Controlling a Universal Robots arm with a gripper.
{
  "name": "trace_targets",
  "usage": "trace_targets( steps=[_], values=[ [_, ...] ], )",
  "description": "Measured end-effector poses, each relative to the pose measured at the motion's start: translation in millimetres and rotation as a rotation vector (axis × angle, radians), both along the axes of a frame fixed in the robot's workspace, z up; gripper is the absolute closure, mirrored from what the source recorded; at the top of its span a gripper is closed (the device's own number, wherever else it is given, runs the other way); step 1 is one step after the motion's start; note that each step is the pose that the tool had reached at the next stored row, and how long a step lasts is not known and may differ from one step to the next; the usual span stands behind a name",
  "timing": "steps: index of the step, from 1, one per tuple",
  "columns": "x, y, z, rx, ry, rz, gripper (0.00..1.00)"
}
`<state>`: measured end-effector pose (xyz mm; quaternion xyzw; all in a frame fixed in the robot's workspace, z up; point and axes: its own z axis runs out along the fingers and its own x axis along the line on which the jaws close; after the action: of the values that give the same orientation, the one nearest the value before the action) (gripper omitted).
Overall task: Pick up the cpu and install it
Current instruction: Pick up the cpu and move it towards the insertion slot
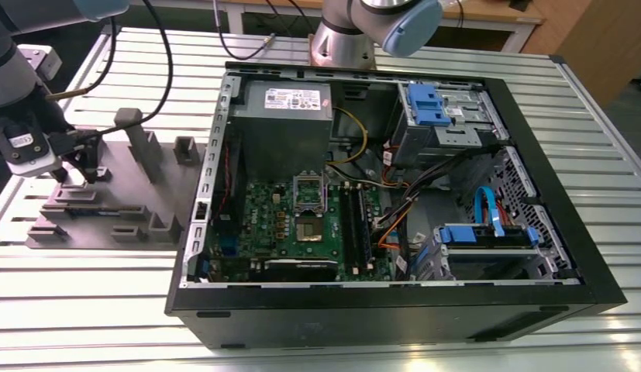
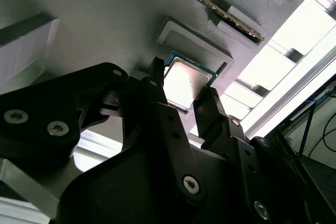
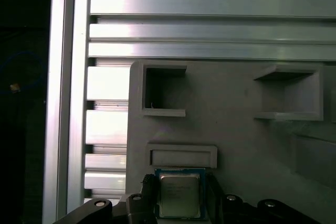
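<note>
The gripper (image 1: 77, 177) hangs low over the grey plastic tray (image 1: 93, 225), which sits at 9 o'clock from the open computer case (image 1: 403, 310) in the exterior view. In both wrist views the cpu (image 3: 179, 193) lies flat in its tray pocket, directly between the jaws, silvery top up. The fingers (image 2: 157, 85) are spread to about the chip's width and flank two opposite edges. The chip looks seated, but I judge it already clamped. Being square, it has no long axis. The motherboard socket (image 1: 308, 225) lies at 3 o'clock from the gripper.

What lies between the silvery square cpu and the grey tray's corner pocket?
A low rectangular block raised from the grey plastic tray, beside the silvery cpu, in the first wrist view.
</note>
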<state>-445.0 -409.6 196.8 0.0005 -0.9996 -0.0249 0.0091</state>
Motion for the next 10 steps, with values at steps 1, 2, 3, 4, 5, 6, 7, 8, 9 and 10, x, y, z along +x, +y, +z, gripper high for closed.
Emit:
trace_targets(
  steps=[1,2,3,4,5,6,7,8,9,10],
  values=[
    [0.0,0.0,0.3,0.0000,-0.0001,0.000,0.53],
    [0.0,0.0,1.1,0.0000,-0.0001,0.000,0.53],
    [0.0,0.0,1.4,0.0000,0.0000,0.000,0.53],
    [0.0,0.0,1.5,0.0001,-0.0001,0.000,0.53],
    [0.0,0.0,3.9,0.0000,0.0000,0.000,0.53],
    [0.0,0.0,4.9,0.0000,-0.0001,0.000,0.53],
    [0.0,0.0,4.9,0.0000,0.0000,0.000,0.53],
    [0.0,0.0,4.9,0.0000,0.0000,0.000,0.53],
    [0.0,0.0,4.9,0.0000,0.0000,0.000,0.53],
    [0.0,0.0,5.0,0.0000,0.0000,0.000,0.53]
  ],
)
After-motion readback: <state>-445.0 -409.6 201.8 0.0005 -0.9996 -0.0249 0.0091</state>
